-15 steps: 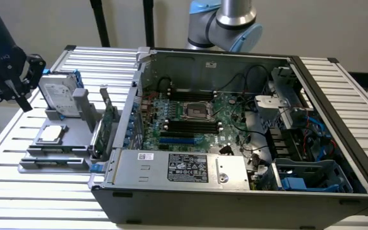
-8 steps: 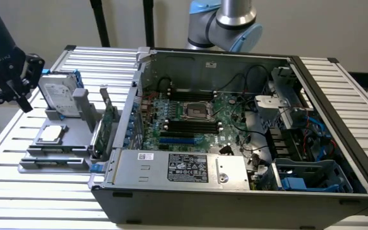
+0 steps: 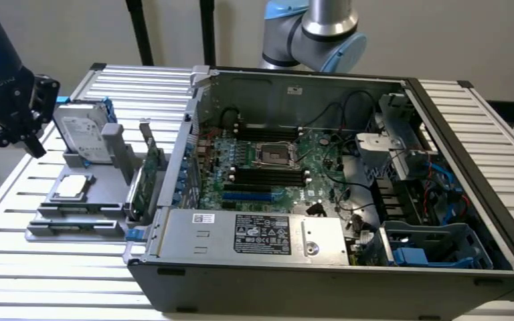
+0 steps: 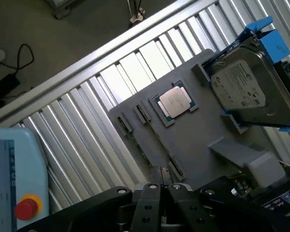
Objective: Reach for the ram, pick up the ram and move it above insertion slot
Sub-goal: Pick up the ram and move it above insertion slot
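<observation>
Ram [image 4: 139,147] — in tray [image 4: 203,121] — hand [image 4: 160,189] near.

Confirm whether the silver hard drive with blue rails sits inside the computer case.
No, the hard drive stands on the grey holder outside the computer case, at the exterior view's left.

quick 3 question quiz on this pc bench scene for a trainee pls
1. True or false: the gripper is inside the computer case.
2. What lies flat on the grey fixture? A) a processor chip B) a screwdriver C) a cooling fan
3. Fill in: the hard drive standing on the fixture has ___ rails.

Key: 1 false, it is over the fixture beside the case; 2 A; 3 blue.
</observation>
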